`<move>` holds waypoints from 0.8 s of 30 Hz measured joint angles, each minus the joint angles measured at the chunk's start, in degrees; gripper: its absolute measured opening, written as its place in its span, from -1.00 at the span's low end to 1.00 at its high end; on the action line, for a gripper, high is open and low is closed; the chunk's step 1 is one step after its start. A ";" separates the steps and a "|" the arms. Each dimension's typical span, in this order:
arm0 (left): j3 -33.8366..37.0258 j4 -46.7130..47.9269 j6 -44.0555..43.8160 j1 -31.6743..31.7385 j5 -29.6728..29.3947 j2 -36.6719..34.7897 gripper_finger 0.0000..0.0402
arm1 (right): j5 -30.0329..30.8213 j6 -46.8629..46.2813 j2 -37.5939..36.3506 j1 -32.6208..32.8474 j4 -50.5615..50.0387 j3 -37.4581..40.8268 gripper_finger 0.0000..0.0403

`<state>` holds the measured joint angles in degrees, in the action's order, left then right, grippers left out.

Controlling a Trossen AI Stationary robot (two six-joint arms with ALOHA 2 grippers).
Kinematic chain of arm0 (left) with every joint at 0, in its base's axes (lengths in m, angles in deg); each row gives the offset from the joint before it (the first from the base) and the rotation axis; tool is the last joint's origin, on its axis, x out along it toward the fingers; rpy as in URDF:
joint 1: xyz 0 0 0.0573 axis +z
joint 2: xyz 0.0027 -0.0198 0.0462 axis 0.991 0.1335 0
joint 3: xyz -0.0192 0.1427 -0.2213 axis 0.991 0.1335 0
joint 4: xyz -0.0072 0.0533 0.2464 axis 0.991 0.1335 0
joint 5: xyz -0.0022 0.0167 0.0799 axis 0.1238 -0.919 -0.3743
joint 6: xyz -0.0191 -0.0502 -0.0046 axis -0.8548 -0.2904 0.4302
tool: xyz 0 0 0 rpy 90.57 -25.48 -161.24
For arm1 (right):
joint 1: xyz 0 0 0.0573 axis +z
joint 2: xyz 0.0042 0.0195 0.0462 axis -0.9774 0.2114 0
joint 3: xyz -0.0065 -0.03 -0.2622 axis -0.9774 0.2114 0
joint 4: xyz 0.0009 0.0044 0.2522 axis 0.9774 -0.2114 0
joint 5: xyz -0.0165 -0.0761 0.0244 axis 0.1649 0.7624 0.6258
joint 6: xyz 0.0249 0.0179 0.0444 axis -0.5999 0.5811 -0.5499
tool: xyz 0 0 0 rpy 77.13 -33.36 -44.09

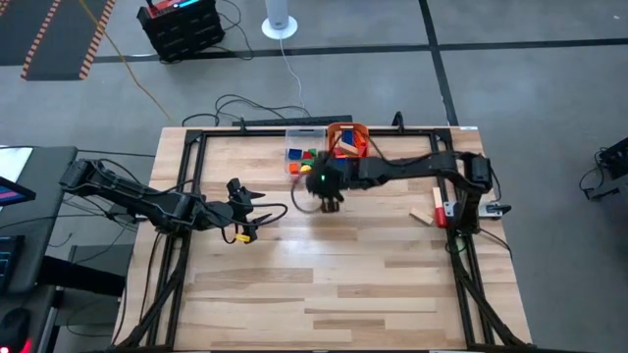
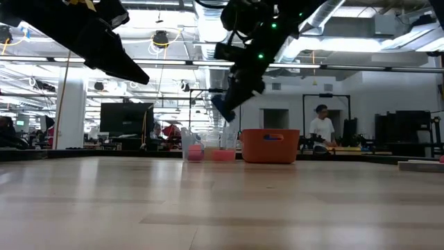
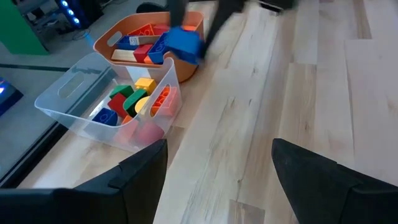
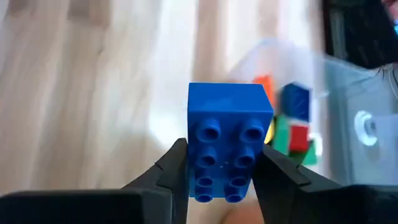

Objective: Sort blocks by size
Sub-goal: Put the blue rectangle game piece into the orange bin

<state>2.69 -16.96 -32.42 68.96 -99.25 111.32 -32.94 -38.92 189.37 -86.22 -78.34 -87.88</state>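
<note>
Right gripper clamped on a blue block, fingers pressing its two side faces, carried above the table just in front of the clear tub and orange tub. Studded top turned toward the wrist camera, long axis running up and away between the fingers — from the left wrist view, hanging tilted rather than level.

Risk, as a judgement: narrow contact low on the block, so a quick swing could pivot or drop it; a tilted release could catch a tub rim and bounce out, or land among blocks of the wrong size.

Farther out: clear tub holding small mixed blocks, orange tub holding larger ones. Left gripper spread wide and empty, waiting over the table's left part.
</note>
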 joint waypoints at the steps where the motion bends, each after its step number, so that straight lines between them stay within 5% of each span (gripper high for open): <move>1: 0.00 0.00 0.00 0.00 0.00 -0.01 0.40 | -1.05 0.04 0.00 -0.77 1.02 -0.24 -0.21; 11: 0.00 0.07 0.11 0.00 0.00 -0.01 0.40 | 9.70 -8.18 0.09 -10.75 -3.96 -1.72 -0.19; 18: 0.00 0.07 0.09 0.00 0.00 0.00 0.40 | 8.10 -23.07 0.11 -19.61 -10.85 -1.72 -0.07; 24: 0.00 0.06 0.23 0.00 0.00 -0.01 0.40 | 4.39 -23.99 0.07 -22.57 -20.07 -1.72 0.24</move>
<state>2.69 -16.90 -32.19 68.96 -99.25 111.31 -28.55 -62.91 189.44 -108.78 -98.41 -89.60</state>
